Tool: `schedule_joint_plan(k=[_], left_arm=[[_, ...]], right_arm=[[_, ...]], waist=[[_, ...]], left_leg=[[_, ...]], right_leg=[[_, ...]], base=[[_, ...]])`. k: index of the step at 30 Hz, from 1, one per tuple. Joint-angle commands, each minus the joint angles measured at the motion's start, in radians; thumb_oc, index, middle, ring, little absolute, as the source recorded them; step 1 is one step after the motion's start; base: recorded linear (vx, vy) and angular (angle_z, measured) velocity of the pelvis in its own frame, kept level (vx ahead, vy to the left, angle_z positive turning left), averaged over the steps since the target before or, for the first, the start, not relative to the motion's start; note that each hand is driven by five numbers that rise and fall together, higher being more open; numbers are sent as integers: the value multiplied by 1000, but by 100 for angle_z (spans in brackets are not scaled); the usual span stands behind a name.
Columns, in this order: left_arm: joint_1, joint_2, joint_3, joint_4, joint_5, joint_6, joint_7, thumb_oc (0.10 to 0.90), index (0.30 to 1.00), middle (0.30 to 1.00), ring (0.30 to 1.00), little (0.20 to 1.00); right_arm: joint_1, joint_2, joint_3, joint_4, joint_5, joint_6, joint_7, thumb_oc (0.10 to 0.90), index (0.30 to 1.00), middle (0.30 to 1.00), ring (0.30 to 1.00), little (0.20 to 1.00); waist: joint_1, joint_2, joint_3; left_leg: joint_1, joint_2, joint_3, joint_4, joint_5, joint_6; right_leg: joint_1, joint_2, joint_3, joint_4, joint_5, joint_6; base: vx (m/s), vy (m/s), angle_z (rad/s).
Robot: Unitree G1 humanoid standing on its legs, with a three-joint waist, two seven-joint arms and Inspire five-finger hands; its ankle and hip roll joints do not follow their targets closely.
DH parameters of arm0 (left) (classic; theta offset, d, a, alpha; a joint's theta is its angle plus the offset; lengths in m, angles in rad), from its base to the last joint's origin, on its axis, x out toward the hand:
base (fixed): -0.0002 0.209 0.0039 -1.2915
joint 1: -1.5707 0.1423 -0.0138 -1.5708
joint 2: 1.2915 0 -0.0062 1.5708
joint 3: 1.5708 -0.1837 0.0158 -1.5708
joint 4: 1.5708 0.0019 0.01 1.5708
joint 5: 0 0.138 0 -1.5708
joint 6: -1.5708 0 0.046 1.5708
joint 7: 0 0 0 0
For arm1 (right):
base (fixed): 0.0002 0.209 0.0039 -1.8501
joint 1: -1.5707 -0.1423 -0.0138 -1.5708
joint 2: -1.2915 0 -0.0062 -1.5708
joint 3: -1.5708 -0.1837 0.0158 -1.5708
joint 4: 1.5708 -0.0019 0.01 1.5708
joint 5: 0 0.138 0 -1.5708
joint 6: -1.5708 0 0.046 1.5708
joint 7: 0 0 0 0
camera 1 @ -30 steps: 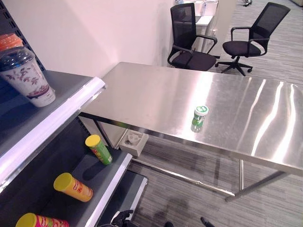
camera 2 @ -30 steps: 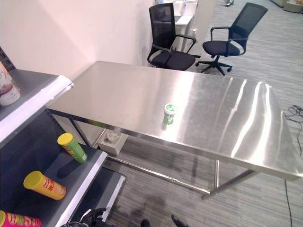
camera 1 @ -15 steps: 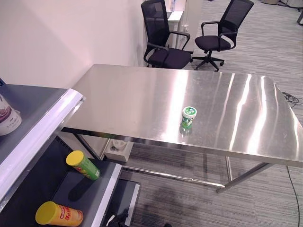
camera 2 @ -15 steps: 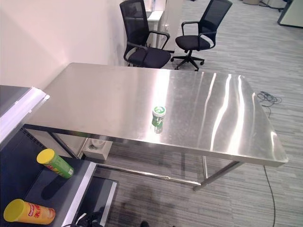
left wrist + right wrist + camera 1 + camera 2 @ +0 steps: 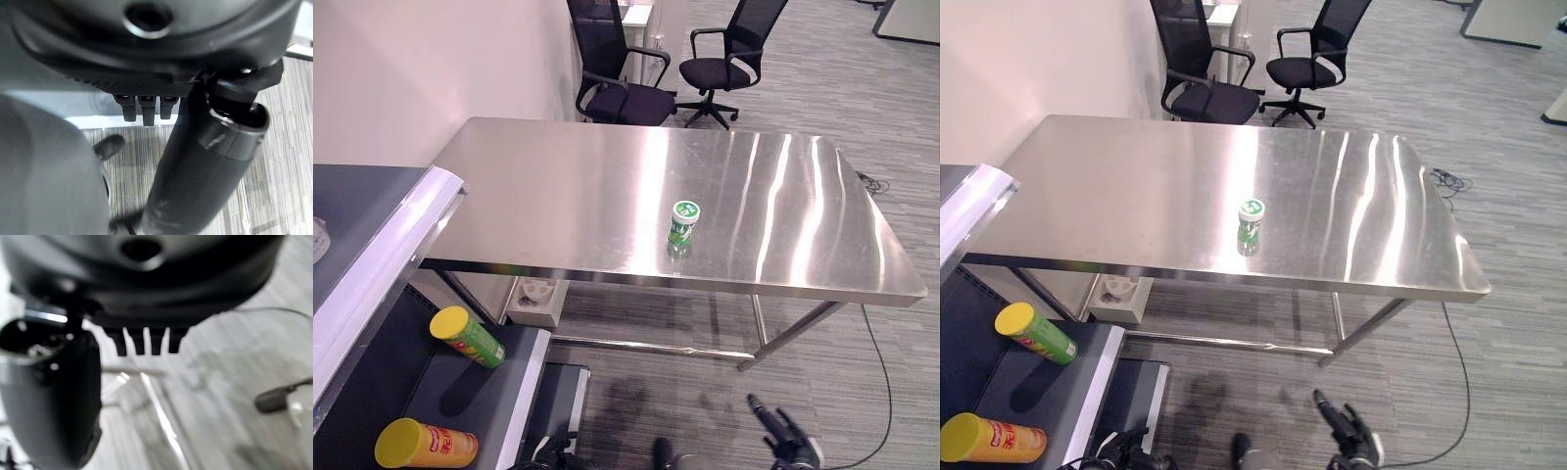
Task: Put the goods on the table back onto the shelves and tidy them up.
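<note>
Shiny steel bench point(image 5: 558, 186) with one green-lidded jar point(image 5: 682, 223), office chairs point(image 5: 625, 73) behind, striped carpet; both robot hands point(image 5: 146, 105) point(image 5: 146, 340) loose, fingers straight, holding nothing.

Dark robot hand point(image 5: 205, 161), ribbed palm, stubby fingers; possibly screw recess.
</note>
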Motion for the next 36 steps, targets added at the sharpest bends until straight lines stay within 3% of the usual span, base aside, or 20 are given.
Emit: schedule_joint_plan(k=[1, 2, 4, 6, 7, 9, 10, 11, 13, 14, 17, 20, 24, 27, 28, 31, 32, 33, 35, 36], left_arm=[[-28, 6, 32, -22, 6, -30, 21, 800, 900, 900, 900, 900], [-32, 12, 40, -34, 24, -32, 18, 800, 900, 900, 900, 900], [-23, 25, 56, -35, 41, -30, 7, 800, 900, 900, 900, 900], [-13, 44, 77, -7, 49, -34, -10, 800, 900, 900, 900, 900], [-8, 59, 105, 13, 56, -33, -31, 800, 900, 900, 900, 900], [9, 64, 122, 18, 46, -40, -59, 800, 900, 900, 900, 900], [9, 64, 122, 18, 46, -40, -59, 800, 900, 900, 900, 900], [10, 60, 94, 10, 57, -46, -85, 800, 900, 900, 900, 900], [11, 57, 68, -3, 69, -46, -100, 800, 900, 900, 900, 900], [13, 52, 26, -31, 93, -44, -131, 800, 900, 900, 900, 900], [5, 45, -44, -51, 134, -49, -146, 800, 900, 900, 900, 900], [-9, 32, -77, -44, 128, -38, -153, 800, 900, 900, 900, 900], [-30, 36, -71, -14, 132, -35, -136, 800, 900, 900, 900, 900], [-29, 53, -61, 3, 140, -39, -128, 800, 900, 900, 900, 900], [-13, 70, -36, 13, 133, -40, -123, 800, 900, 900, 900, 900], [-8, 71, -14, 34, 122, -36, -117, 800, 900, 900, 900, 900], [-9, 64, -9, 45, 120, -36, -115, 800, 900, 900, 900, 900], [-12, 60, -15, 49, 124, -36, -117, 800, 900, 900, 900, 900], [-37, 48, -57, 48, 152, -36, -122, 800, 900, 900, 900, 900], [-45, 47, -67, 45, 171, -35, -117, 800, 900, 900, 900, 900]], right_arm=[[-10, -76, -41, -115, -124, -83, -59, 800, 900, 900, 900, 900], [6, -90, -77, -233, -175, -87, -67, 800, 900, 900, 900, 900], [26, -110, -107, -367, -156, -102, -11, 800, 900, 900, 900, 900], [65, -163, -105, -498, -83, -107, 126, 800, 900, 900, 900, 900], [129, -287, -99, -621, -26, -85, 269, 800, 900, 900, 900, 900], [224, -448, -110, -708, 22, -58, 418, 800, 900, 900, 900, 900], [224, -448, -110, -708, 22, -58, 418, 800, 900, 900, 900, 900], [271, -564, -73, -713, 61, -27, 501, 800, 900, 900, 900, 900], [280, -603, -36, -704, 65, -11, 530, 800, 900, 900, 900, 900], [302, -671, 24, -700, 38, 21, 574, 800, 900, 900, 900, 900], [266, -700, 158, -639, 20, 44, 618, 800, 900, 900, 900, 900], [180, -609, 310, -453, -55, 70, 597, 800, 900, 900, 900, 900], [251, -543, 277, -283, -73, 86, 605, 800, 900, 900, 900, 900], [326, -525, 138, -170, -41, 104, 601, 800, 900, 900, 900, 900], [384, -525, -42, 17, -44, 105, 560, 800, 900, 900, 900, 900], [397, -558, -285, 198, -17, 113, 494, 800, 900, 900, 900, 900], [391, -585, -453, 323, -4, 102, 443, 800, 900, 900, 900, 900], [379, -605, -521, 401, -6, 100, 420, 800, 900, 900, 900, 900], [340, -749, -724, 630, -38, 89, 347, 800, 900, 900, 900, 900], [338, -835, -817, 650, -83, 67, 274, 800, 900, 900, 900, 900]], waist=[[-21, -5, -39], [-26, -16, -47], [-23, -36, -57], [-17, -69, -75], [-10, -105, -93], [-6, -116, -103], [-7, -117, -106], [-8, -124, -114], [-8, -124, -114], [-5, -117, -118], [4, -97, -123], [13, -76, -124], [-20, -68, -113], [-52, -70, -108], [-82, -71, -104], [-115, -75, -106], [-134, -75, -105], [-139, -74, -106], [-148, -75, -114], [-151, -74, -117]], left_leg=[[45, -21, -31, 9, -113, -54], [58, -15, -46, 9, -122, -63], [74, -6, -49, 9, -129, -74], [90, -6, -44, 9, -133, -89], [100, 14, -44, 9, -123, -114], [108, 55, -44, 9, -112, -142], [104, 53, -45, 9, -110, -142], [99, 81, -55, 9, -97, -158], [96, 93, -60, 9, -91, -163], [90, 110, -64, 9, -79, -169], [88, 121, -72, 9, -77, -175], [80, 111, -84, 9, -77, -167], [86, 75, -86, 9, -98, -149], [95, 54, -69, 9, -109, -140], [99, 40, -48, 9, -118, -136], [100, 28, -26, 9, -122, -130], [102, 22, -18, 9, -127, -126], [103, 20, -17, 9, -130, -122], [98, 17, -19, 9, -135, -115], [102, 18, -20, 9, -140, -114]], right_leg=[[-42, -29, 54, -57, 163, -12], [-38, -70, 106, -92, 212, 5], [-32, -91, 119, -117, 242, 20], [-2, -103, 89, -149, 261, 42], [12, -83, 83, -155, 272, 57], [22, -58, 68, -158, 258, 55], [18, -60, 69, -158, 259, 55], [28, -37, 51, -159, 244, 50], [32, -26, 46, -159, 234, 45], [44, -8, 33, -167, 209, 36], [69, 6, 19, -187, 186, 29], [76, 2, 13, -181, 180, 27], [64, -17, 33, -171, 208, 41], [52, -26, 64, -173, 242, 53], [40, -31, 94, -179, 267, 57], [23, -34, 122, -185, 289, 57], [17, -32, 133, -188, 296, 57], [16, -32, 137, -190, 298, 57], [15, -32, 138, -197, 301, 57], [20, -29, 137, -201, 299, 57]], base=[[173, -236, 8], [191, -271, 15], [174, -262, 36], [165, -293, 37], [192, -365, 33], [138, -254, 15], [84, -196, 20], [55, -171, 20], [47, -132, 26], [37, -62, 10], [40, -18, 6], [-7, 62, 12], [-45, 101, 3], [-44, 76, -20], [-50, 95, -44], [-37, 66, -53], [-16, 59, -57], [-11, 74, -31], [-2, 60, -29], [30, 40, -17]])
